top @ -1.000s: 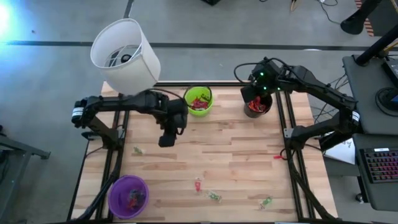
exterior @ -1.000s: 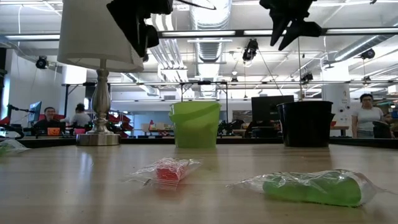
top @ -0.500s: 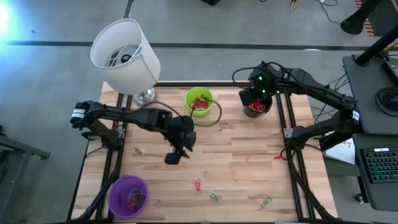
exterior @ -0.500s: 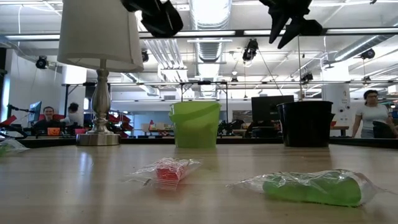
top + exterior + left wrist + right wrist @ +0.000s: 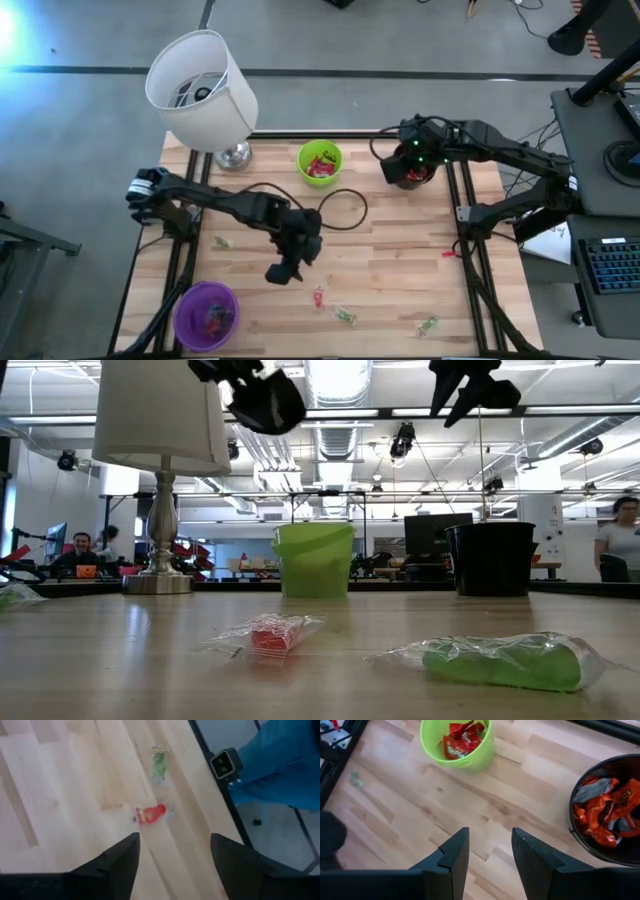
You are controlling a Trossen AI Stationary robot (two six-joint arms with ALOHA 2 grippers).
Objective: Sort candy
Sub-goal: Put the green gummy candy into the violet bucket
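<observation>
A: The left gripper (image 5: 282, 272) has swung out from beside the green cup (image 5: 320, 162) toward the middle of the bench (image 5: 400, 250), fingers now spread wide with nothing between them.
B: And the right gripper (image 5: 392, 170)?
A: It has slid to the bench-side rim of the black cup (image 5: 415, 172), fingers parted, empty.
B: Candy?
A: A red candy (image 5: 318, 297) and green candy (image 5: 345, 316) lie near the front edge, more sits in the cups. In the low view both grippers are cut off at the top.

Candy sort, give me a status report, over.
Left gripper open, empty, above red candy and green candy. Right gripper open, empty, beside black cup. Path clear.
</observation>
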